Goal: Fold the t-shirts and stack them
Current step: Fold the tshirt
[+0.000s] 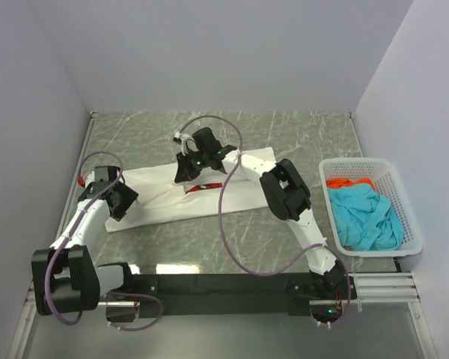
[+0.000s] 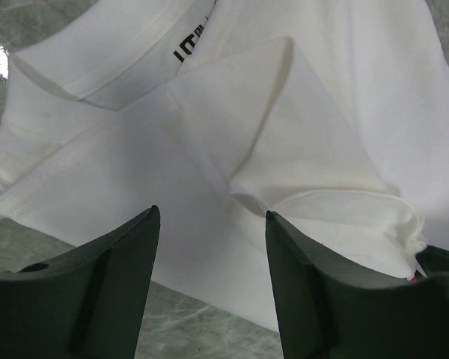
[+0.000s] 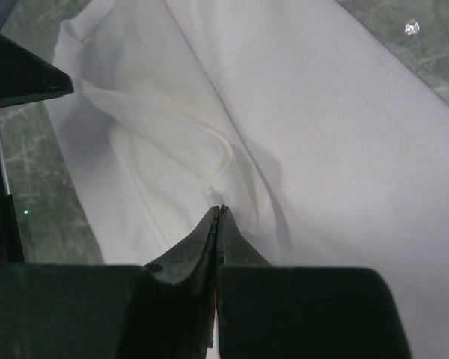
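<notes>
The white t-shirt [image 1: 153, 193] lies spread across the middle of the table, with a strip of its red print [image 1: 202, 187] showing under the right arm. My right gripper [image 1: 188, 173] is shut on a puckered fold of this shirt [image 3: 344, 134]; its tips [image 3: 219, 209] pinch the cloth. Over the shirt's left edge, my left gripper [image 1: 121, 200] stands open [image 2: 212, 213] just above the white cloth [image 2: 232, 112], holding nothing. The teal t-shirt [image 1: 367, 217] and the red-orange t-shirt [image 1: 349, 182] lie crumpled in the basket.
A white mesh basket [image 1: 370, 163] stands at the right edge of the table. Grey walls close in the left, back and right sides. The black rail [image 1: 224, 284] with both arm bases runs along the near edge.
</notes>
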Controlling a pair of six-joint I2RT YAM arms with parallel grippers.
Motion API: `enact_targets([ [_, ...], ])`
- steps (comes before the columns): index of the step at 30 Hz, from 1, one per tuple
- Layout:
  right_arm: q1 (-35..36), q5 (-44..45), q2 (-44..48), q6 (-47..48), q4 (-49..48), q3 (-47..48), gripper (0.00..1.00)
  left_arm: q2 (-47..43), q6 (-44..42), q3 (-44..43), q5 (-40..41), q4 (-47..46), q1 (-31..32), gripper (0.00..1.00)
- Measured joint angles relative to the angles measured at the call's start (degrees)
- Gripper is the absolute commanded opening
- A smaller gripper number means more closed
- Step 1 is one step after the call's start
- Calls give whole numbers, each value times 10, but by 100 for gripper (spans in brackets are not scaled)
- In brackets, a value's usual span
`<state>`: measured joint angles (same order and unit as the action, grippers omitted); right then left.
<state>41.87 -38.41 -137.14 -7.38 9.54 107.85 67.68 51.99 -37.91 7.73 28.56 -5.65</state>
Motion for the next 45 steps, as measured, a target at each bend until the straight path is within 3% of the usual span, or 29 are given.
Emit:
enact_targets([
  [10, 2, -13, 61, 20, -20, -13, 0, -3, 0, 2, -6, 0, -9, 65],
  [17, 13, -17, 66, 37, -19, -74, 0, -2, 0, 2, -17, -2, -16, 63],
  [24, 16, 12, 66, 55, -14, -106, 0, 12, -2, 2, -33, -12, -17, 50],
  [33, 18, 83, 79, 96, -29, -138, 0, 17, -35, -20, -54, -12, -17, 44],
  [45, 18, 136, 89, 174, -24, -137, 0, 134, -81, -61, -110, -52, -17, 32],
])
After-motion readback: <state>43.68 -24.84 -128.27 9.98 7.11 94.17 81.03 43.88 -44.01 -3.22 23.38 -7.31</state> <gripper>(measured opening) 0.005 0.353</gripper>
